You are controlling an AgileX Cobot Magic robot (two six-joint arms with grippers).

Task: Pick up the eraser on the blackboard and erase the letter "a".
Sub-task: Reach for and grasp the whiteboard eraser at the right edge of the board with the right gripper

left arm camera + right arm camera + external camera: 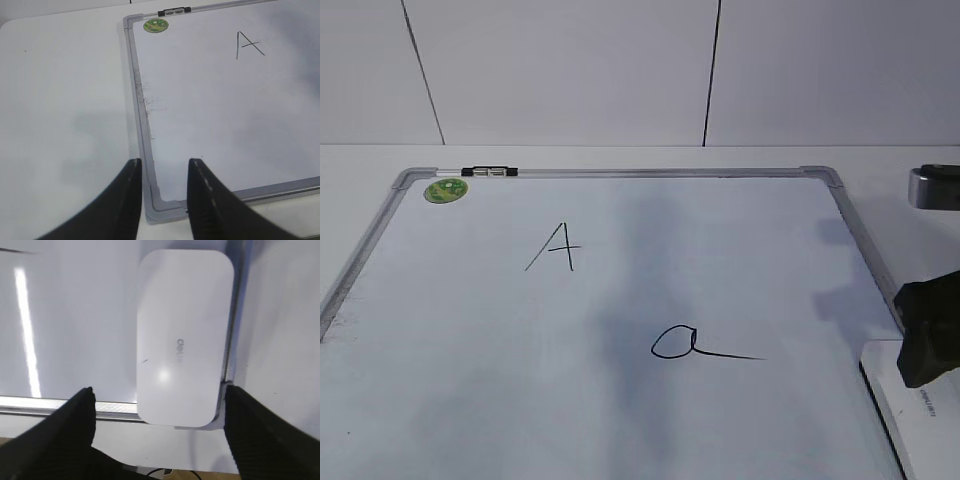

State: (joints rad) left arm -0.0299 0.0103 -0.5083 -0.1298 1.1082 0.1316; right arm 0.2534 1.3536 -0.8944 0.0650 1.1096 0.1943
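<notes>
The blackboard point(620, 172) lies flat, with the letter "a" point(688, 344) drawn right of its middle. The white eraser point(182, 340) rests on the board's near right corner and also shows at the exterior view's lower right edge point(923, 412). My right gripper point(159, 391) hovers over the eraser's near end, open wide with a finger on either side and neither touching it. In the exterior view the right gripper point(928, 330) is a dark block above the eraser. My left gripper point(165, 162) hangs over the board's near left corner point(162, 205), part open with nothing in it.
A capital "A" point(555, 247) is drawn on the board's upper left, near a round green sticker point(446, 190) and a black clip point(490, 172) on the top frame. A dark grey part of my right arm shows at the right. White table surrounds the board.
</notes>
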